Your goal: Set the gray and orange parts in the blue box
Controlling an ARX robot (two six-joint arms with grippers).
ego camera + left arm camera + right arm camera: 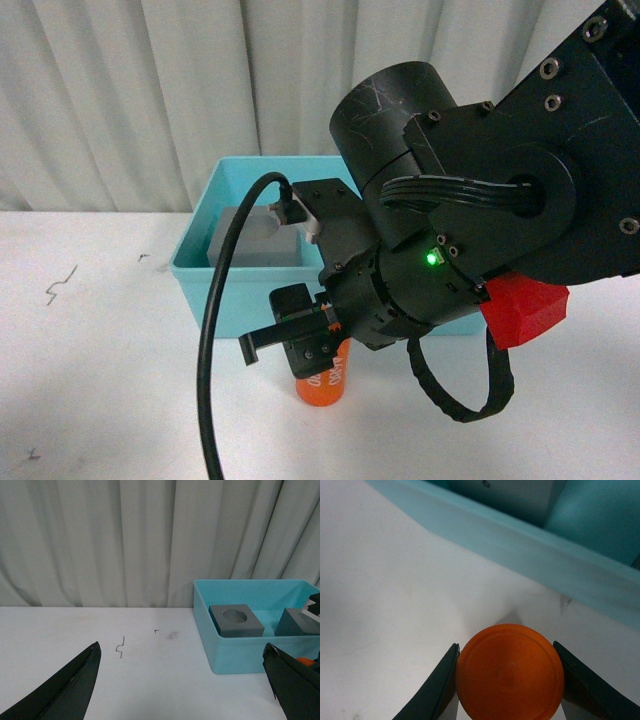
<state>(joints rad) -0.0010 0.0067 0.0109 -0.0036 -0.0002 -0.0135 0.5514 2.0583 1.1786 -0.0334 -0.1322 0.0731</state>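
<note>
**Orange cylinder between open fingers just outside the bin**

Filling most of the front view, the right arm [480,230] reaches down in front of the blue box [200,275], its black cable [212,340] looping toward the desk [90,380]. At its tip the right gripper [318,352] has its fingers [437,690] open on both sides of the orange cylinder [322,382], which stands upright on the desk just in front of the box's near wall, white digits showing on its side. From the right wrist view the cylinder's round orange top sits squarely between the two dark fingers, with the box's turquoise wall close beyond it.

Inside the box lie both gray cubes: the cube with the round recess [235,620] rests on the floor of the bin, and a second gray cube [296,622] sits beside it, partly hidden.

The left gripper [185,680] hangs apart from the box over bare desk, fingers spread wide and holding nothing. A pleated white curtain [100,540] closes off the background.
</note>
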